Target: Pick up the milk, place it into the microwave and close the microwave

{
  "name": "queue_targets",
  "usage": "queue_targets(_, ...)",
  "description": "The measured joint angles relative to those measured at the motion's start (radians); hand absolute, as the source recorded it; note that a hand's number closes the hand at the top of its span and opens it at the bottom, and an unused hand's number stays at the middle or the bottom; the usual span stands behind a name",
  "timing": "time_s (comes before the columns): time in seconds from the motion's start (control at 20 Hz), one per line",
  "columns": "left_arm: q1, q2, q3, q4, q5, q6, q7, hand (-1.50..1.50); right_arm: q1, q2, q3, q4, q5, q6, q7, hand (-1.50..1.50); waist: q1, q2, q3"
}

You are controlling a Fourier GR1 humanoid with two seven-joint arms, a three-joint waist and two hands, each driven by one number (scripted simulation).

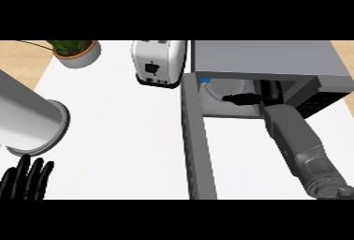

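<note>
We saw the microwave (266, 56) at about one o'clock on the white counter (117, 136), its door (197, 150) swung wide open and running down toward six o'clock as a long grey panel. The right forearm (301, 140) came up from five o'clock and reached into the oven's cavity. The right hand (259, 98) was inside the opening, dark against the dark interior, with a thumb or finger pointing toward nine o'clock at a pale rounded shape. That shape was the turntable plate, and a small blue spot at its upper left looked to us like the milk (224, 91), sitting on the cavity floor at the left side of the opening. We could not tell whether the fingers were curled round it or had let go.

The left hand (26, 180) rested at seven o'clock, fingers straight and pointing up, holding nothing. Just above it lay a large grey cylinder (31, 122), tilted. A white toaster (159, 63) stood at twelve o'clock, just left of the microwave, and a potted plant (76, 50) at eleven.
</note>
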Motion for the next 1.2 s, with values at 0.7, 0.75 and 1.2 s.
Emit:
queue_targets(0.7, 0.017, 0.023, -0.051, -0.002, 0.008, -0.029, 0.016, -1.50, 0.290, 0.075, 0.003, -0.067, -0.054, 0.141, -0.115, -1.50, -0.034, -0.001, 0.008)
queue_targets(0.75, 0.016, 0.030, -0.062, 0.002, 0.010, -0.041, 0.015, -1.50, 0.314, 0.078, 0.004, -0.078, -0.059, 0.152, -0.124, -1.50, -0.036, -0.001, 0.009)
queue_targets(1.2, -0.114, 0.073, -0.109, 0.101, -0.002, -0.111, 0.056, 1.50, 0.536, 0.081, 0.047, -0.209, -0.092, 0.344, -0.178, -1.50, -0.049, 0.002, 0.010)
